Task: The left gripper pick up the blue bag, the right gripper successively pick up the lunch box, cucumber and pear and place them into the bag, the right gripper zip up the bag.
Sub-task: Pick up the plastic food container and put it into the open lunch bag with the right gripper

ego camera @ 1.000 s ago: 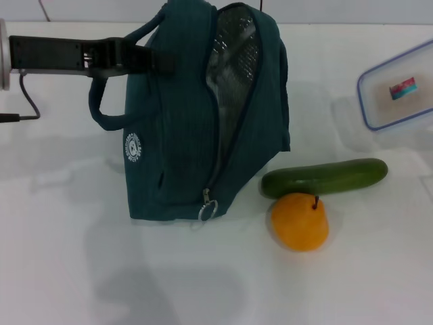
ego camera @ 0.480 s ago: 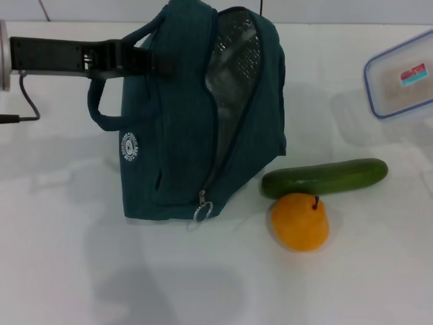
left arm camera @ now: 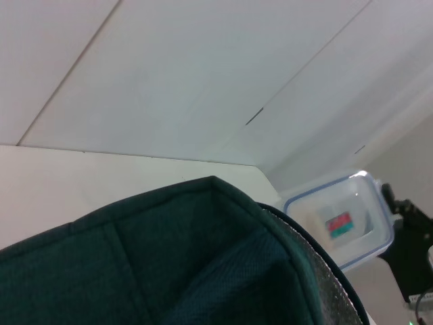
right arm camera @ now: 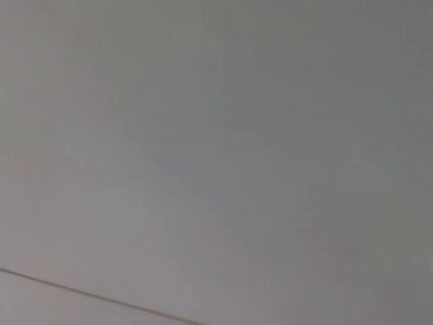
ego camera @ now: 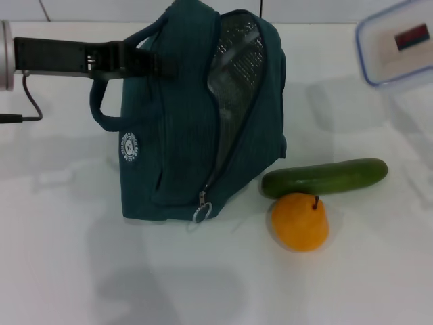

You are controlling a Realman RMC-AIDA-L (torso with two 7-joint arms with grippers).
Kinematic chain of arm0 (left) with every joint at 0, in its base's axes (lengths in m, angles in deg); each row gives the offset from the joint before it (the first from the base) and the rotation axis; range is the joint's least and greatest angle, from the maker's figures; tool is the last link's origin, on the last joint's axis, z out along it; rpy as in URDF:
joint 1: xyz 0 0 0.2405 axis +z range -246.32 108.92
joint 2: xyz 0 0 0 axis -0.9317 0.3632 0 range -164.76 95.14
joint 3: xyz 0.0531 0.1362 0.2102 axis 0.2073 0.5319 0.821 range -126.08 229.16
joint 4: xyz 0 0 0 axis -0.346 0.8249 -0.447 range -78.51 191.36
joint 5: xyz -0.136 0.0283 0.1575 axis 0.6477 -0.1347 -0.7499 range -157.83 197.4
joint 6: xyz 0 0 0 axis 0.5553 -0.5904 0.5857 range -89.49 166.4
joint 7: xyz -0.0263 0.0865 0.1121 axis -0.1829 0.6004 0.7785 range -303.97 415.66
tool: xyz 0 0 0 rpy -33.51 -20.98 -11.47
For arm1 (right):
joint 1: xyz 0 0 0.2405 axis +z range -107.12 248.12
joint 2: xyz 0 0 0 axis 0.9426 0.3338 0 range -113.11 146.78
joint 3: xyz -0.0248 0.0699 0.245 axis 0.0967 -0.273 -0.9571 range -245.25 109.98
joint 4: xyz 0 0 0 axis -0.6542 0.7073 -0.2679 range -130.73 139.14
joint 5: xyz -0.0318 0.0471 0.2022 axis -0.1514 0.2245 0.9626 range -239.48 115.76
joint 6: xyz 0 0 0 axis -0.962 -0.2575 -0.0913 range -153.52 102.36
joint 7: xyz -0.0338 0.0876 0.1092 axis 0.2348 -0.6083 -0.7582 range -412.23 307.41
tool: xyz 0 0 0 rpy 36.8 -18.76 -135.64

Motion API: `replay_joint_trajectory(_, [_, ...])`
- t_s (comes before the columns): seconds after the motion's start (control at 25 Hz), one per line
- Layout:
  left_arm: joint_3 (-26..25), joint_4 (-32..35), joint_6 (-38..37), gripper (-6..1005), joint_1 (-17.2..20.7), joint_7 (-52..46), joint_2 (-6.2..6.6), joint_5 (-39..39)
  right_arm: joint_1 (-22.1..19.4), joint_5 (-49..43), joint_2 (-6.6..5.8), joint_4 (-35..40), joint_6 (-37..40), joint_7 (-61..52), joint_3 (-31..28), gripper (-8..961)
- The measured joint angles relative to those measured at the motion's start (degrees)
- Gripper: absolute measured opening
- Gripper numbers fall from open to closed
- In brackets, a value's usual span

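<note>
Left gripper point(ego camera: 152, 61) fingers clamped on blue bag's side fabric, lunch box point(ego camera: 399, 40) aloft, right fingers' state unclear

lunch box point(ego camera: 399, 44) risen, shifted toward bag point(ego camera: 196, 122)

I saw the dark teal fabric bag point(ego camera: 196, 122) standing upright with its silver-lined mouth point(ego camera: 233, 68) unzipped toward my right. The long green cucumber point(ego camera: 325, 177) and orange-yellow pear point(ego camera: 300, 221) lay touching just beside its base; the table's point(ego camera: 101, 271) near side offered free passage.
</note>
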Motion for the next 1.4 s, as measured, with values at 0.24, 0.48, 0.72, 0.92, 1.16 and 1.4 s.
replay_joint_trajectory(0.24, [0.12, -0.08, 0.0, 50, -0.44, 0.02, -0.01, 0.0, 4.58, 0.3, 0.11, -2.1, 2.38, -3.59, -0.16, 97])
replay_joint_trajectory(0.48, [0.65, -0.24, 0.03, 50, -0.71, 0.13, -0.18, 0.0, 11.32, 0.84, 0.09, -5.21, 6.52, -6.06, -0.3, 97])
replay_joint_trajectory(0.72, [2.66, -0.42, 0.24, 49, -1.5, 0.3, -0.12, -0.8, 17.67, 0.51, 0.07, -7.8, 8.19, -6.99, -0.06, 97])
replay_joint_trajectory(0.92, [2.86, -2.55, 0.51, 49, -2.86, 1.65, -0.48, -1.46, 20.72, -2.24, 0.07, -9.75, 7.0, -6.28, -0.01, 97])
replay_joint_trajectory(1.16, [2.56, -4.83, 0.7, 49, -3.8, 2.64, -0.44, -1.49, 19.81, -4.65, 0.07, -9.92, 4.44, -5.23, -0.11, 97])
replay_joint_trajectory(1.4, [2.42, -4.85, 1.43, 49, -3.49, 2.67, -0.35, -1.29, 18.89, -8.13, 0.07, -9.96, 1.13, -4.26, -0.11, 98])
